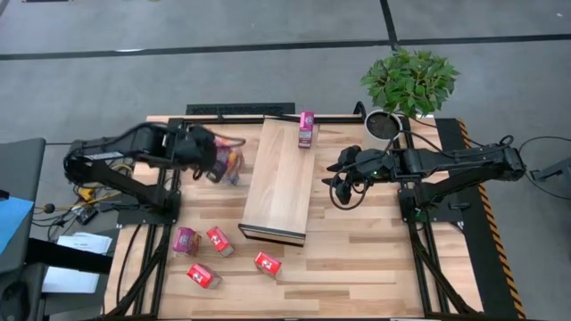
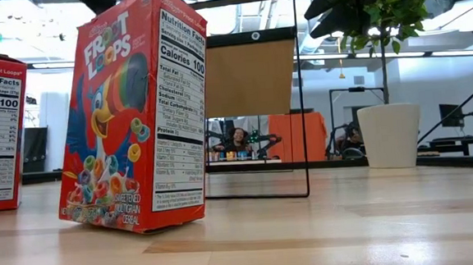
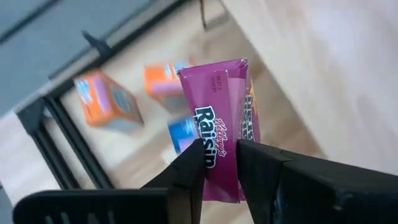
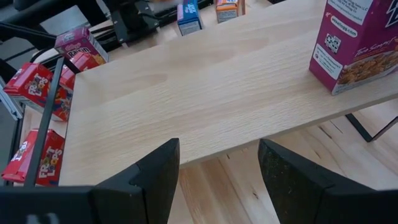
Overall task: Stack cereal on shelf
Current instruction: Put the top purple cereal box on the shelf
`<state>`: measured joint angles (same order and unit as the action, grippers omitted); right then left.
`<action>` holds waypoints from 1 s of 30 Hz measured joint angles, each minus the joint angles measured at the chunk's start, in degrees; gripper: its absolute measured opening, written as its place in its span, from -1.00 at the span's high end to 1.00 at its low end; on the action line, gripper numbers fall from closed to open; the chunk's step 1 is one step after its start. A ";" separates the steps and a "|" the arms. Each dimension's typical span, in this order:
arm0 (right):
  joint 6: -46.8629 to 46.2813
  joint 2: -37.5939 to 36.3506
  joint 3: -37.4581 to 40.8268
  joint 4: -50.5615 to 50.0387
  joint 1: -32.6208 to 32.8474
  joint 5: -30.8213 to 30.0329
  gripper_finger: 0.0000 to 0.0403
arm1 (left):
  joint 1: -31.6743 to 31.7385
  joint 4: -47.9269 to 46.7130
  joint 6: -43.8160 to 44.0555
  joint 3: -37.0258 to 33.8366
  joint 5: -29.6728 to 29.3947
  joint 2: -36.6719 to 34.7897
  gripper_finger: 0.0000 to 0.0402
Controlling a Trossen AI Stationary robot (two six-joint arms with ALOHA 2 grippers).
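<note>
While closed, left gripper [image 3: 221,158] pinches purple cereal box [image 3: 217,118].

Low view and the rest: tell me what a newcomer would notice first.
A red Froot Loops box looms close to the low camera, standing on the table. The left gripper pinches a purple raisin cereal box beside the pale wooden shelf, where one purple box already stands at the far end.
</note>
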<state>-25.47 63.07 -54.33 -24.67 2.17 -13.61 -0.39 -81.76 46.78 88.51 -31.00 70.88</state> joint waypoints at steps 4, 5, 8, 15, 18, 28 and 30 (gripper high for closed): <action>0.00 0.00 0.00 -0.01 0.00 0.00 -0.22 | 3.46 2.68 -3.34 3.45 -2.70 1.70 0.65; 0.00 0.00 0.00 -0.02 0.00 0.00 -0.22 | 4.29 4.37 -4.62 4.13 -2.68 2.31 0.65; 0.00 0.00 0.00 -0.04 0.00 0.00 -0.22 | 6.15 9.83 -8.73 5.79 -2.15 4.69 0.65; 0.00 0.00 0.00 -0.07 0.00 0.00 -0.22 | 9.06 17.34 -18.32 12.16 -1.83 13.92 0.65; 0.00 0.00 0.00 -0.07 0.00 0.00 -0.22 | 10.07 17.25 -21.16 15.67 -2.13 18.74 0.65; 0.00 0.00 0.00 -0.07 0.00 0.00 -0.22 | 13.83 16.68 -21.10 24.04 1.29 30.88 0.65; 0.00 0.00 0.00 -0.02 0.00 0.00 -0.22 | 14.25 16.84 -21.00 25.42 2.98 32.36 0.65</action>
<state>-25.47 63.07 -54.33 -24.69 2.17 -13.61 13.86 -64.92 25.78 113.93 -28.02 103.24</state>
